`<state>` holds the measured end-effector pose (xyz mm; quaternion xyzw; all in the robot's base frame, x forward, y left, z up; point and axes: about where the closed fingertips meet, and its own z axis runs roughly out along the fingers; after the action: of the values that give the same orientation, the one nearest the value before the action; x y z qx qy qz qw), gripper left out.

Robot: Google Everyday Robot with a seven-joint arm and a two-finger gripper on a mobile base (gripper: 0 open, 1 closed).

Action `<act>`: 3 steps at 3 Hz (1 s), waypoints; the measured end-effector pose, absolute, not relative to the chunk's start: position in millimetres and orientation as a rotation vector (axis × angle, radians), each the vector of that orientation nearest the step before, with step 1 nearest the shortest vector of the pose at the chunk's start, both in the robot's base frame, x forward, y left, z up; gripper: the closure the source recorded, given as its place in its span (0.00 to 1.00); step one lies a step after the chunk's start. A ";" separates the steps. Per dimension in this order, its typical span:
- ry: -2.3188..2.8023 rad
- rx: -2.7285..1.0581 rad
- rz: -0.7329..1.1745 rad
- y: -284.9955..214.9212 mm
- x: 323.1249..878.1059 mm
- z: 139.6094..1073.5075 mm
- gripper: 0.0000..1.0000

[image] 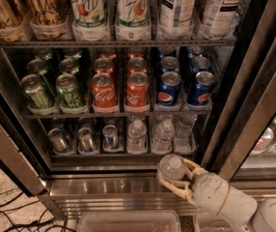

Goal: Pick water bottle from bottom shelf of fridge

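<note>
Currently the gripper [172, 171] sits low in the scene, right of centre, just in front of the fridge [128, 191] at its steel base. Its tan fingers [172, 188] are clamped on the water bottle [171, 165], one finger below-left and the other on the far-right side. The bottle is tilted w/ its cap end toward the camera, so mostly the round clear top shows. It's outside the cabinet, near side of the bottom shelf [123, 155], over the steel sill, touching nothing but the fingers as far as can be seen. The white arm [220, 198] runs off to the bottom right corner.

On the bottom shelf, L to R: three silver-blue cans [86, 139] in the left lanes, then three more clear bottles [137, 135] in the right lanes, all upright in clear plastic trays. The rightmost bottle stands further back than the other two.

Next rack up: green cans [36, 92] left, red cola cans [104, 89] mid, blue cola cans [169, 87] right, several rows deep. Top rack: gold-brown cans [3, 11] far left, two white-and-green soda cans [87, 8] mid, tall tea bottles [176, 6] right; tops cut off by the frame edge.

Right of the fridge frame, a glass panel [273, 129] w/ more cans behind it. Bottom left: black cables [5, 211] on a speckled floor. Bottom centre, near edge: a clear bin [128, 221], partly in view.
</note>
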<state>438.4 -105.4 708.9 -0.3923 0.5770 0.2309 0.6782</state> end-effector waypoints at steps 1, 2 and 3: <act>1.310 -0.963 0.552 -108.5 426.8 716.5 1.00; 1.312 -1.038 0.589 -107.9 415.8 725.8 1.00; 1.320 -1.081 0.656 -108.7 404.0 740.3 1.00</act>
<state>404.0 -108.7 740.3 -0.4683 0.5720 0.2844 0.6105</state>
